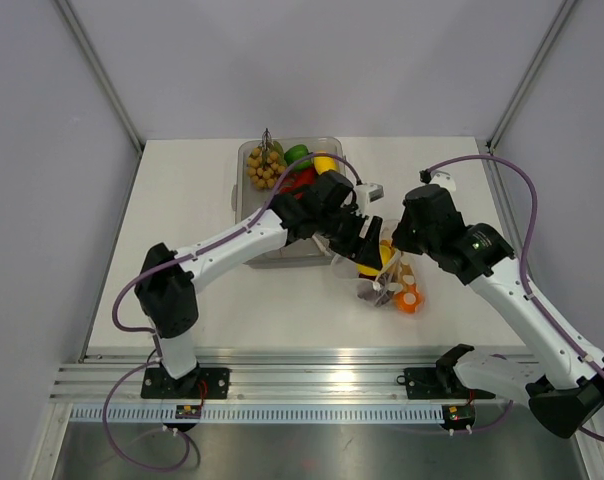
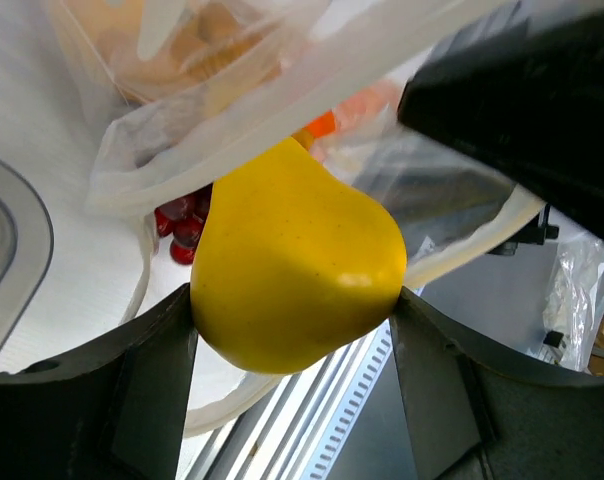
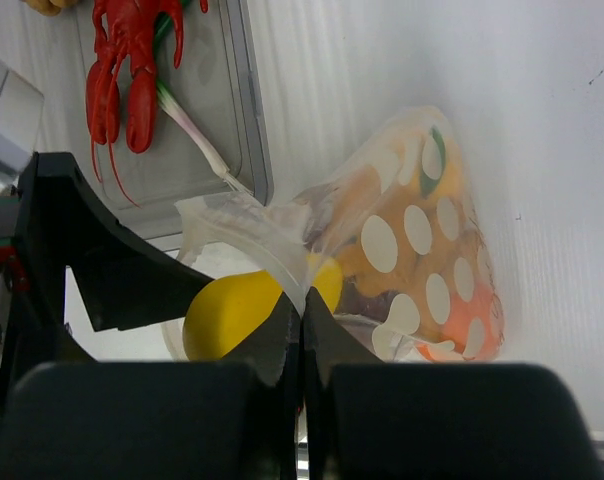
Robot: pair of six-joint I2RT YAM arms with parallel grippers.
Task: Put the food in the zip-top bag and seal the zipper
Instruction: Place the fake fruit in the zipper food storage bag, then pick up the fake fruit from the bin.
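White counter [image 1: 182,200] between grey walls carries a clear tray [image 1: 244,150] at the back, with a red lobster [image 3: 122,70] and a bunch of yellow grapes [image 1: 264,168] in it. Just right of the tray lies the dotted zip-top bag [image 3: 422,240], already holding an orange piece [image 3: 472,320] and other food. The right fingers [image 3: 327,345] are closed tight, pinching the bag's mouth edge and lifting it. The left fingers [image 2: 152,350] stand wide, clamping a yellow toy pear [image 2: 292,260] between them, its narrow end at the bag's mouth.
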